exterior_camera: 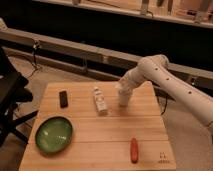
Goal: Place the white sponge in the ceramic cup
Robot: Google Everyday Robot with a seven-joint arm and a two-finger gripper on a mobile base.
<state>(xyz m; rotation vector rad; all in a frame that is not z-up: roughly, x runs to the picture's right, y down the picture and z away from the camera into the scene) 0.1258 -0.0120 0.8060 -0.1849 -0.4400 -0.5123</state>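
The small white ceramic cup (123,99) stands upright on the wooden table (100,132), right of centre near the far edge. My gripper (122,88) is at the end of the white arm (165,80), which reaches in from the right. It points down directly over the cup's rim, well above it. The white sponge does not show on its own; it may be hidden at the gripper or in the cup.
A white oblong bottle-like item (100,100) lies left of the cup. A black block (63,98) lies at the far left. A green bowl (54,134) sits front left, and a red-orange stick-like item (134,149) front right. Dark rails run behind the table.
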